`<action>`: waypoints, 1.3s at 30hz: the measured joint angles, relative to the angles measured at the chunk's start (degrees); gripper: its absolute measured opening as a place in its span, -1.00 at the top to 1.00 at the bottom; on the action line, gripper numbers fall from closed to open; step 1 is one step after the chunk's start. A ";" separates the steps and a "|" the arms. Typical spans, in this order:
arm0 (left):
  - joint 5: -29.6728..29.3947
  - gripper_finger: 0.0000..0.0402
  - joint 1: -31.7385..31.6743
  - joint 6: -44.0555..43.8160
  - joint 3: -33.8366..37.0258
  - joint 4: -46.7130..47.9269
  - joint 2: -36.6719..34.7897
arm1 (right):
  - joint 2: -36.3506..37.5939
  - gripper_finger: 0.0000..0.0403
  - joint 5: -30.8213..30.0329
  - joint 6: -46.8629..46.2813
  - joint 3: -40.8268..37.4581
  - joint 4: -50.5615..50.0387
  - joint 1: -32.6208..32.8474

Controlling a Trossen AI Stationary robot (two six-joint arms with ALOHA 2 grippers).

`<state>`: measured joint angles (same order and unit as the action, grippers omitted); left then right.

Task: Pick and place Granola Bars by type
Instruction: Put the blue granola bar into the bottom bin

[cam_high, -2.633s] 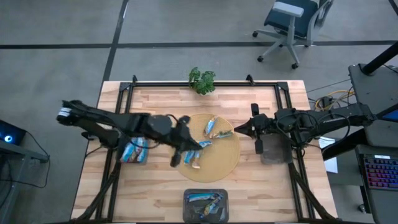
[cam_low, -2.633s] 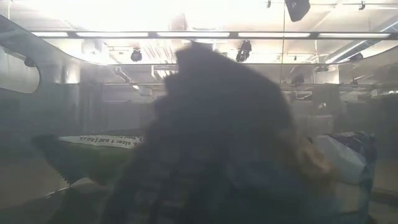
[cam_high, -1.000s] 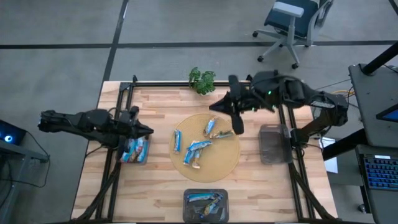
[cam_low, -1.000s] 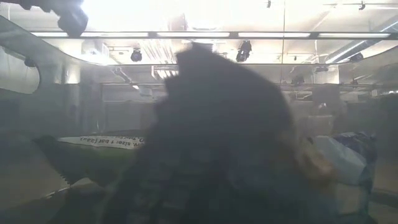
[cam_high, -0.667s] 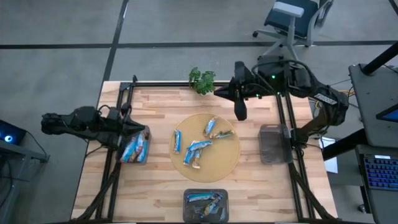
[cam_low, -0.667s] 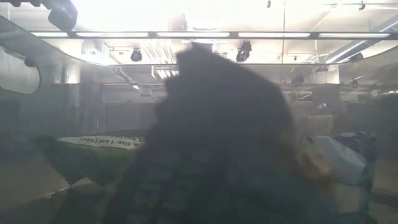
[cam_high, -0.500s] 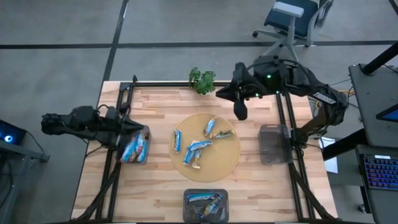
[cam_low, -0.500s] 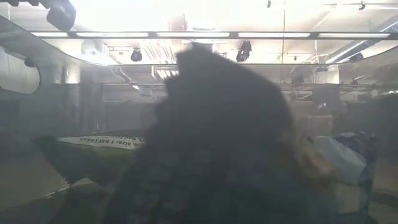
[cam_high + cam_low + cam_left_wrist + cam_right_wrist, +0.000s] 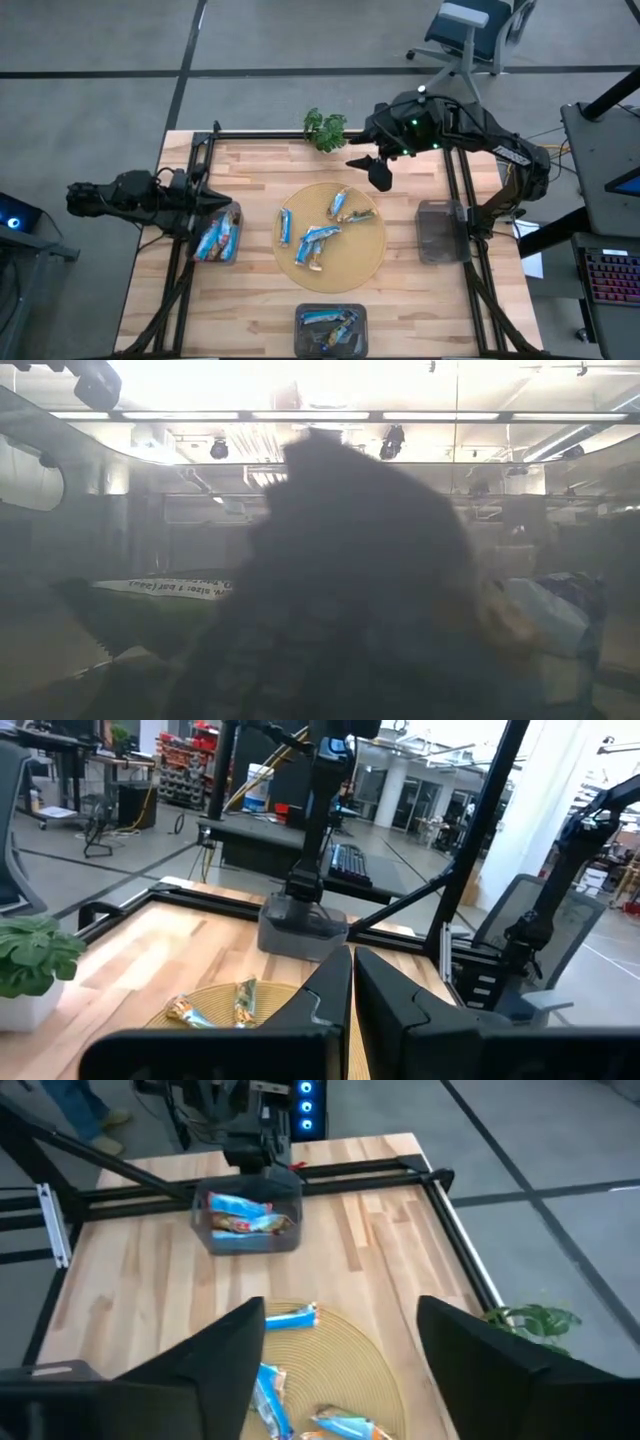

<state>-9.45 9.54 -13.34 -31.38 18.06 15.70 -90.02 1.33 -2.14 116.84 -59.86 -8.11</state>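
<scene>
Risk of pinching two touching bars (image 9: 318, 236) at once on the round mat (image 9: 366, 262), mid-counter, with right tool (image 9: 368, 167) spread wide and empty above its far edge; left tool (image 9: 226, 203) clenched, empty, over the left bin (image 9: 217, 257).

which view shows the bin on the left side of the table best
The right wrist view: the left bin sits unobstructed, its blue bars visible inside. The high view shows it partly under the left end effector. The low and left wrist views do not show it.
</scene>
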 joint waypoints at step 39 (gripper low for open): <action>0.58 1.00 0.02 -0.15 3.50 1.27 0.00 | -30.98 -0.30 11.42 19.41 0.02 -9.74 3.10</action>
<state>-8.86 9.56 -13.50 -27.88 19.33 15.70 -121.00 12.75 17.27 116.86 -69.59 -5.02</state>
